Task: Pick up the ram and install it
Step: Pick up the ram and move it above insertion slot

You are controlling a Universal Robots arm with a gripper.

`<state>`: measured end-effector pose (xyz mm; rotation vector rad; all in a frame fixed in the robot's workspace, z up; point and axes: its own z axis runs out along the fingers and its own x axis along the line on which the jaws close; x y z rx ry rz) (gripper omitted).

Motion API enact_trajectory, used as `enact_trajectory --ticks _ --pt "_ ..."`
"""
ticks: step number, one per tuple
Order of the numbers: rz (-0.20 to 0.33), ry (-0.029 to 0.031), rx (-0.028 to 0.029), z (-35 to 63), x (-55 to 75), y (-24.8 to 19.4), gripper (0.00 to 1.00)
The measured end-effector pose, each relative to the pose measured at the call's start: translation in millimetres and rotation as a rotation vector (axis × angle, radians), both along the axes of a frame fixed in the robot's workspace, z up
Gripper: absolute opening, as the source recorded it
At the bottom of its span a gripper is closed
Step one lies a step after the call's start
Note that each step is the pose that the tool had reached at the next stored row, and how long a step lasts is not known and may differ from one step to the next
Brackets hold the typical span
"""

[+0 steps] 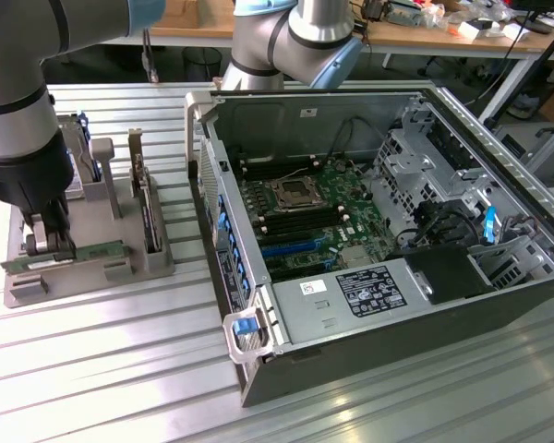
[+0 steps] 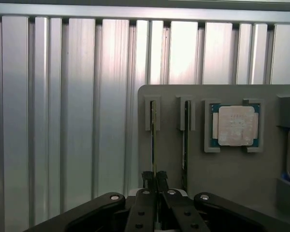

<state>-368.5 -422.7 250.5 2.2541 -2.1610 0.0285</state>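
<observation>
Wrist view: one processor chip (image 2: 234, 125) in its pocket on the gray holder (image 2: 232, 179), plus two sticks edge-on, the ram (image 2: 153, 140) above its slot and a second stick (image 2: 186, 140) in its slot. Exterior view adds one open computer case (image 1: 369, 355) on the slatted table (image 1: 120, 369), just beside the holder. Gripper (image 2: 154, 180) is clamped tight on the ram, which is held up out of the slot nearest the holder's edge.

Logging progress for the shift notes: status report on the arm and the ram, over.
Gripper shut on the ram. Ram lifted out of its slot, just above the gray holder. Second stick in the next slot, clear of the grip.
</observation>
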Motion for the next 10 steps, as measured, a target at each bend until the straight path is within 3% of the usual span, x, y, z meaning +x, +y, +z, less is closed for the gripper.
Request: enact_trajectory --ticks 10 --pt "0.0 -0.0001 0.0 8.5 0.0 0.0 0.12"
